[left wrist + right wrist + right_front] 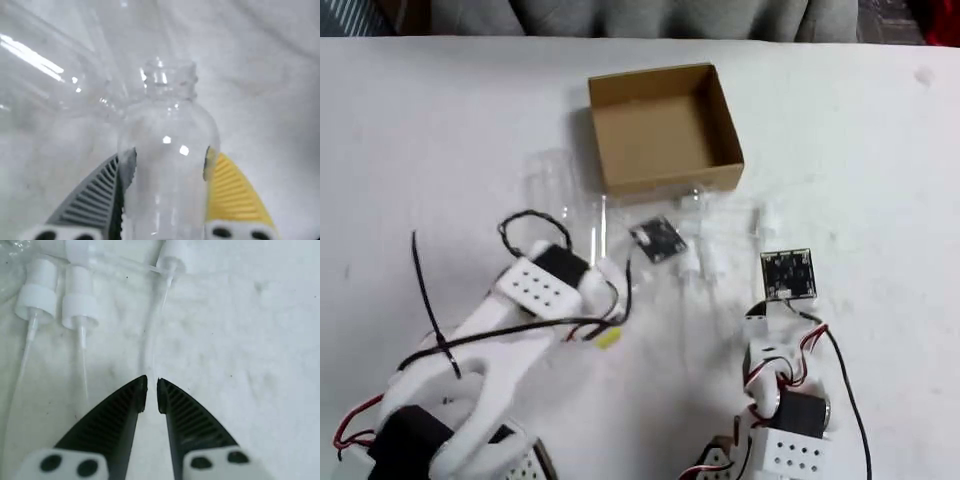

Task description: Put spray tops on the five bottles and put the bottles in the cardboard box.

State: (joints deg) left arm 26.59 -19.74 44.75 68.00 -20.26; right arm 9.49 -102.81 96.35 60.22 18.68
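Uncapped bottle [167, 145], loose spray tops [80, 302], empty box [670, 182]

1. I see a white cloth-covered table [440, 130] taking up nearly all of the high view, from the lower edge up to a straight line near the top.
2. Along the top edge, behind the table, runs a grey, softly folded upholstered piece [620, 15].
3. In the upper left corner sit a blue striped patch [345, 15] and a brown strip [405, 15]; I cannot tell what they are.
4. A red shape [945, 20] fills the upper right corner.
5. A small grey smudge [922, 75] marks the cloth at upper right.
6. The light is bright and even, with soft shadows.
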